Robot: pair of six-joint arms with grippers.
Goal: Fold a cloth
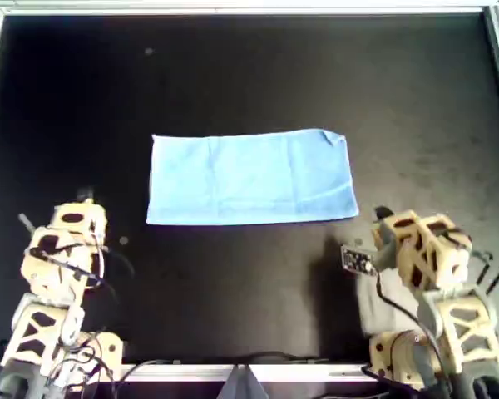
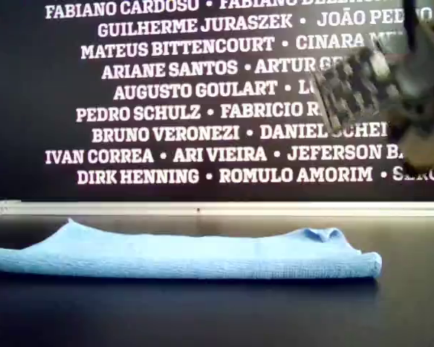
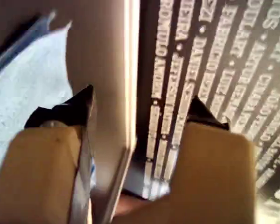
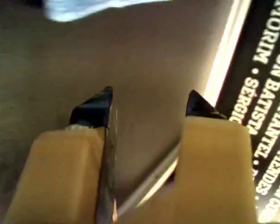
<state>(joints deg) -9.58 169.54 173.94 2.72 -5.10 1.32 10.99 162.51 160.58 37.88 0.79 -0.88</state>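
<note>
The light-blue cloth (image 1: pixel 249 179) lies flat on the black table as a wide rectangle, with one small corner turned over at the overhead view's top right. The exterior view shows the cloth (image 2: pixel 181 256) low and long. My left arm (image 1: pixel 66 241) stands at the overhead view's lower left, apart from the cloth. My left gripper (image 3: pixel 142 100) is open and empty, with the cloth (image 3: pixel 28 88) off to one side. My right arm (image 1: pixel 416 249) stands at the overhead view's lower right, just below the cloth's corner. My right gripper (image 4: pixel 150 95) is open and empty, the cloth (image 4: pixel 84 8) beyond its tips.
A pale rail (image 1: pixel 233 10) frames the black table (image 1: pixel 249 75) at the overhead view's top and sides. Behind it rises a dark wall with white names (image 2: pixel 166 134). One arm's blurred body (image 2: pixel 376 87) hangs at the exterior view's upper right.
</note>
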